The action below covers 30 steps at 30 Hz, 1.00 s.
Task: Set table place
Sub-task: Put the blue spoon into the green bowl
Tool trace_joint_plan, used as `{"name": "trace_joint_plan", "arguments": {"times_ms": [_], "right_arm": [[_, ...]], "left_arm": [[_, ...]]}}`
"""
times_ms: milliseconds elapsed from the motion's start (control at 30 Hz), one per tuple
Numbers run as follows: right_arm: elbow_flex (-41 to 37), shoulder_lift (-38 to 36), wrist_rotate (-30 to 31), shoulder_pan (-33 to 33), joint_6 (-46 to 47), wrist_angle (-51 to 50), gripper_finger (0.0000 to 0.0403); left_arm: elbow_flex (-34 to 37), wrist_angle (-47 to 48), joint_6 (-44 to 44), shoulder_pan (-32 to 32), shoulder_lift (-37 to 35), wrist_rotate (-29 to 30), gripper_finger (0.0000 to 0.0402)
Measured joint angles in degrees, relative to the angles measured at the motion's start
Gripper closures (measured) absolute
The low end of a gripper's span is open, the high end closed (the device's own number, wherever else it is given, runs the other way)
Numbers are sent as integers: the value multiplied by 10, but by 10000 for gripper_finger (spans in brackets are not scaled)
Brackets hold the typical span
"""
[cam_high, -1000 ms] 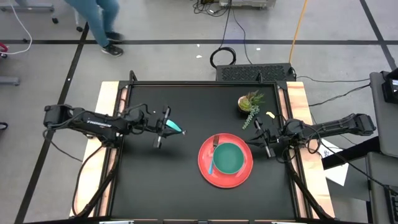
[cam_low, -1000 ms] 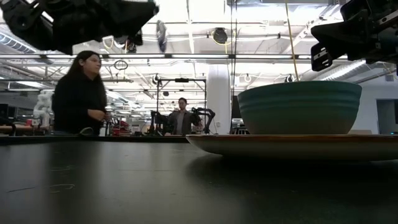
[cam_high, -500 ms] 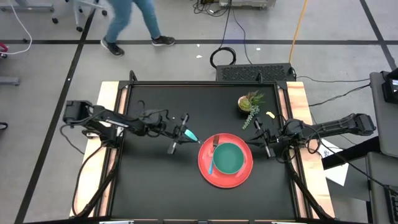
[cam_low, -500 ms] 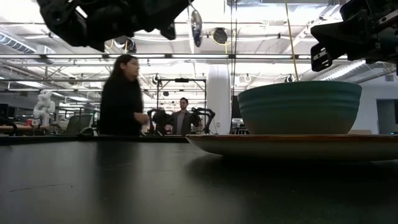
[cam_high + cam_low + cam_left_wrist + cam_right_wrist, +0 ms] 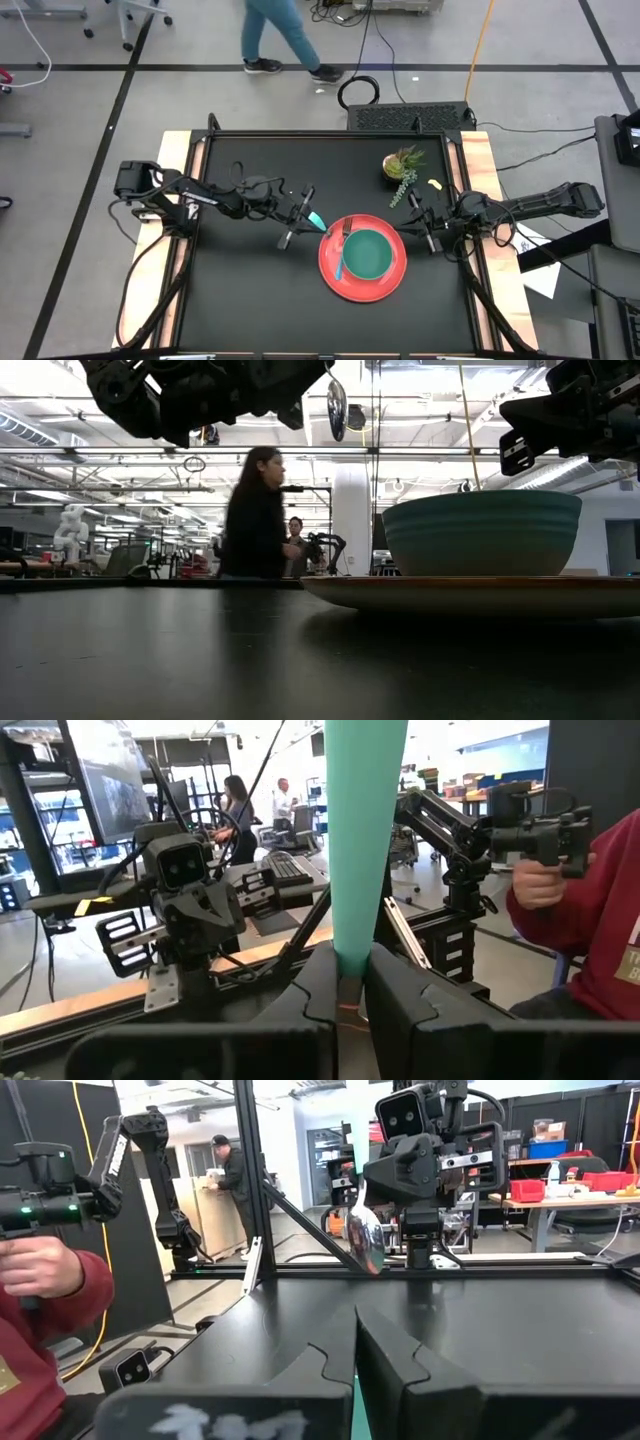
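Note:
A round red plate lies on the black table right of centre. On it stand a teal bowl and a teal-handled fork left of the bowl. My left gripper is just left of the plate, above the table, shut on the teal-handled spoon. The spoon's metal bowl shows in the low view and the right wrist view. My right gripper waits shut and empty by the plate's right rim. My left gripper pinches the spoon's teal handle at its narrow lower end, near the metal stem, between its two fingers. The fingers come about level from the table's left and lie across the spoon. The spoon is steeply tilted, metal bowl down, clear of the table.
A small green potted plant stands at the back right, with a small yellow bit beside it. A person walks on the floor behind the table. Pale wood strips edge the table's short sides.
My left gripper has moved toward the table's right edge, up to the red plate's left side, carrying the spoon clear of the table. The person behind the table has walked to the right.

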State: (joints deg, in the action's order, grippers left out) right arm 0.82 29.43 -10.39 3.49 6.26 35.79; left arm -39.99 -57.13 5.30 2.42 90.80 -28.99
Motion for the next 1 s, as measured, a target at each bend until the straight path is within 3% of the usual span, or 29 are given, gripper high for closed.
{"name": "trace_joint_plan", "arguments": {"times_ms": [267, 667, 1000], "right_arm": [[0, 0, 0, 0, -2, 0, 403], [0, 0, 1, 0, -19, 3, 403], [0, 3, 0, 0, -12, 8, 403]], "left_arm": [[-2, -2, -7, 0, 0, 4, 374], [-77, 55, -27, -22, 0, 7, 374], [-194, 65, -55, -22, 122, -33, 374]]}}
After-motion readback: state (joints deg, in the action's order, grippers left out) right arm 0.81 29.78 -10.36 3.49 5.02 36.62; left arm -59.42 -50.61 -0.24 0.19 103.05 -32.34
